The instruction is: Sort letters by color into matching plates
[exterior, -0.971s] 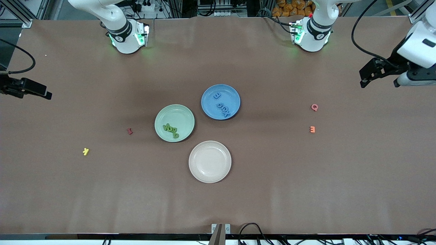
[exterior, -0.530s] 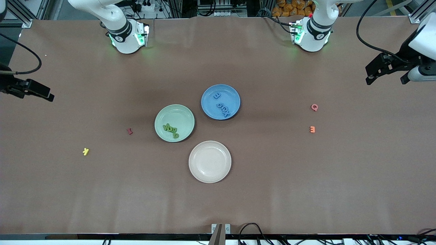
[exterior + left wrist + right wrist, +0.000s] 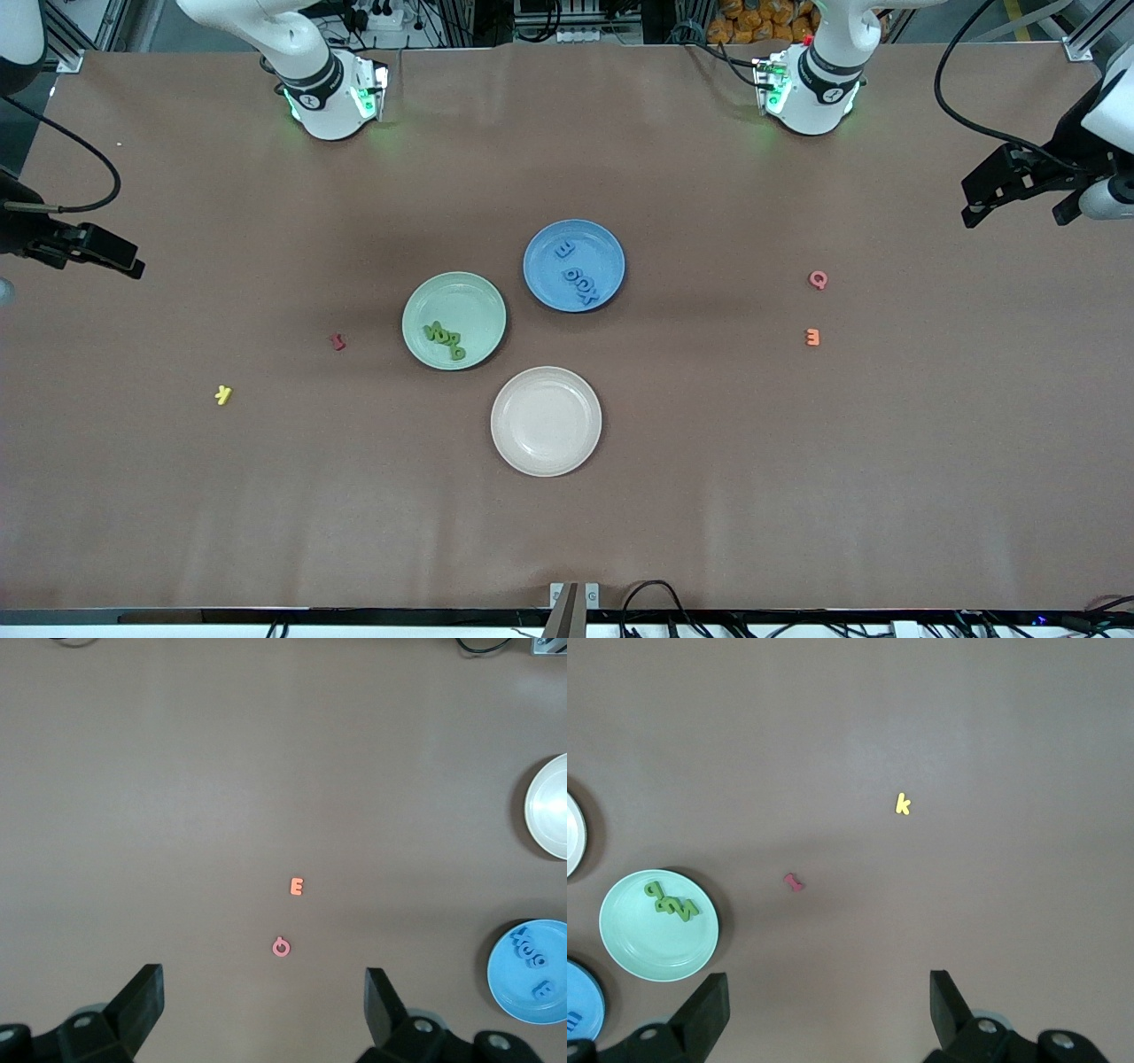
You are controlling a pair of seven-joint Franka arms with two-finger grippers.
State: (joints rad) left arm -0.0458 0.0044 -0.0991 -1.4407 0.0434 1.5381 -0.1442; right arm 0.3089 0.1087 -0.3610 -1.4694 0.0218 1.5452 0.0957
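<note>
Several dark green letters (image 3: 444,338) lie in a heap in the mint green plate (image 3: 462,297) at the table's middle. Several blue letters (image 3: 580,282) lie in the blue plate (image 3: 604,252) beside it, farther from the front camera. My left gripper (image 3: 974,208) hangs open and empty over the left arm's end of the table. In the left wrist view, open gripper (image 3: 263,979) is well away from the blue plate (image 3: 509,979). My right gripper (image 3: 131,264) hangs open and empty over the right arm's end. In the right wrist view, open gripper (image 3: 828,983) is apart from the green plate (image 3: 651,943).
An empty beige-white plate (image 3: 546,421) sits nearer the front camera than the other two. A pink Q (image 3: 818,280) and an orange E (image 3: 812,337) lie toward the left arm's end. A red letter (image 3: 337,341) and a yellow K (image 3: 223,394) lie toward the right arm's end.
The left gripper has drifted outward toward its end of the table. The right gripper has shifted slightly. Plates and letters have not moved.
</note>
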